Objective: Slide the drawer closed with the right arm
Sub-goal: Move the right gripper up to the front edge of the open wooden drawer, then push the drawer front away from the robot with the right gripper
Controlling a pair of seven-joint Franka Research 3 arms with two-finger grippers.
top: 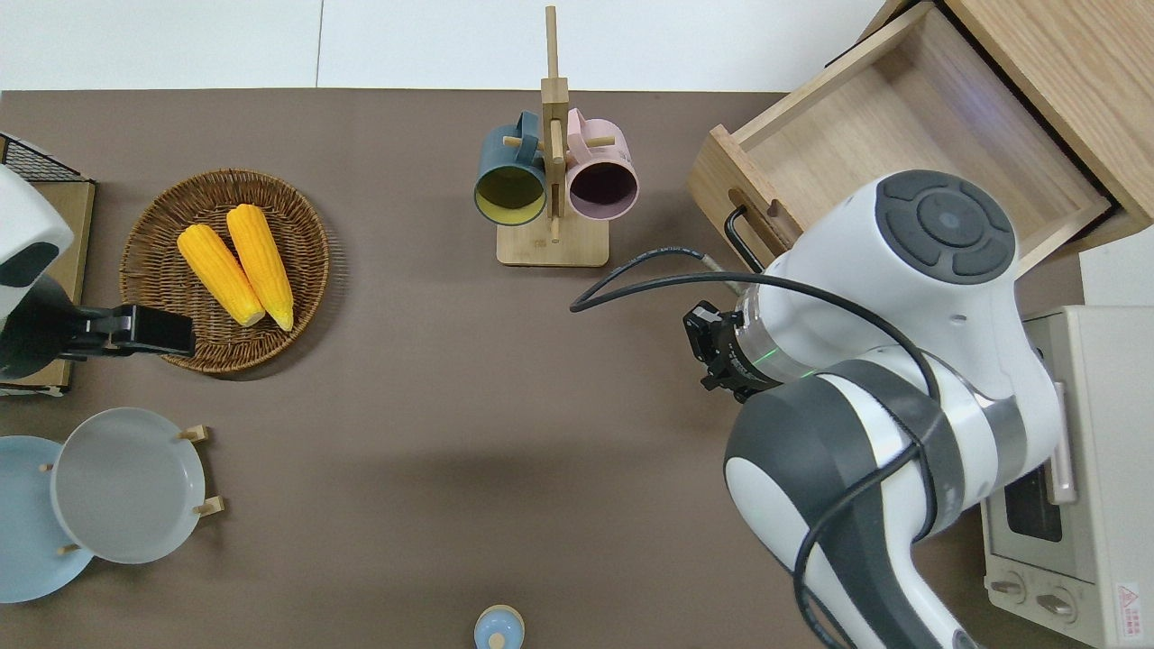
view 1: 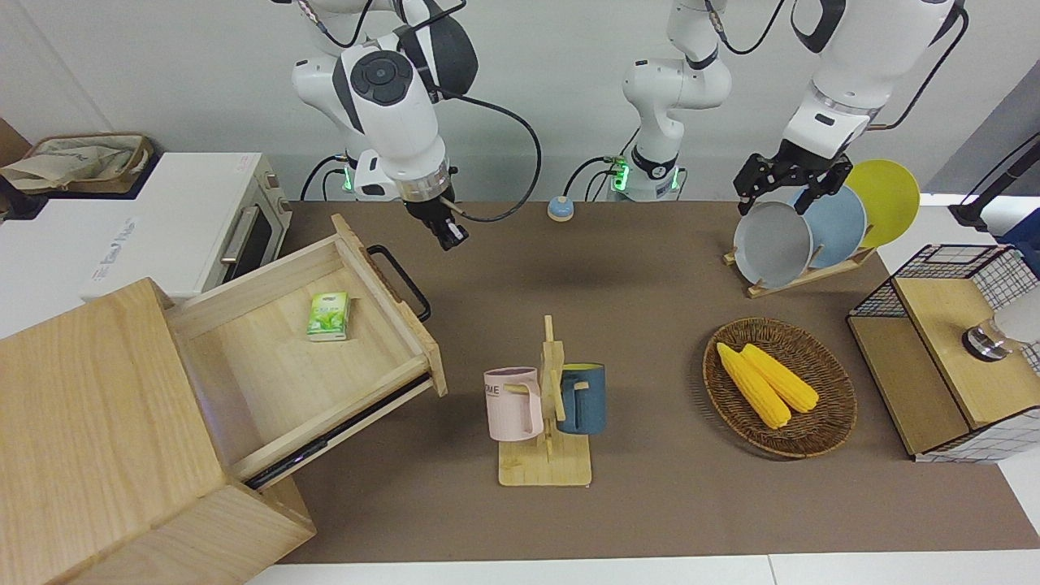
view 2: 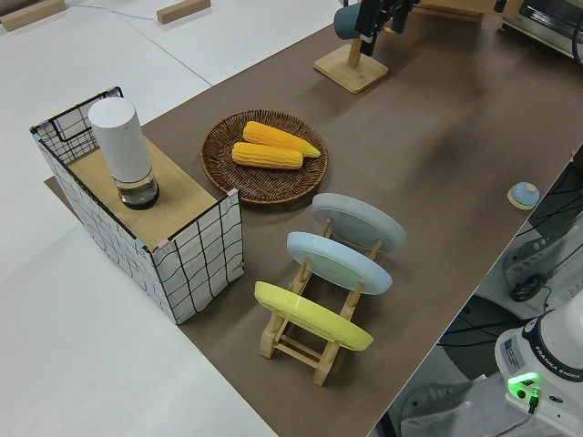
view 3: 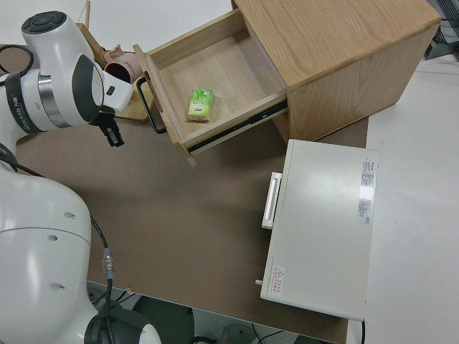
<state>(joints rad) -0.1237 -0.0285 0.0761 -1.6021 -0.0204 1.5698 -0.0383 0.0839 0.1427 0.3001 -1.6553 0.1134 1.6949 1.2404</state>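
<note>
The drawer (view 1: 388, 291) stands pulled far out of the big pale-wood box (view 1: 89, 422) at the right arm's end of the table. Its black bar handle (view 1: 401, 280) faces the table's middle. A green tissue pack (view 1: 328, 315) lies inside it. My right gripper (view 1: 449, 232) hangs shut with nothing in it, over the brown mat just beside the handle and a little nearer to the robots, touching nothing. The right side view shows that gripper (view 3: 112, 134) a short gap from the handle (view 3: 149, 107). The left arm is parked.
A white toaster oven (view 1: 203, 227) stands beside the box, nearer to the robots. A mug rack (view 1: 546, 406) with two mugs is mid-table. Toward the left arm's end are a wicker basket (view 1: 829, 406) of corn, a plate rack (view 1: 812, 231) and a wire-grid box (view 1: 951, 349).
</note>
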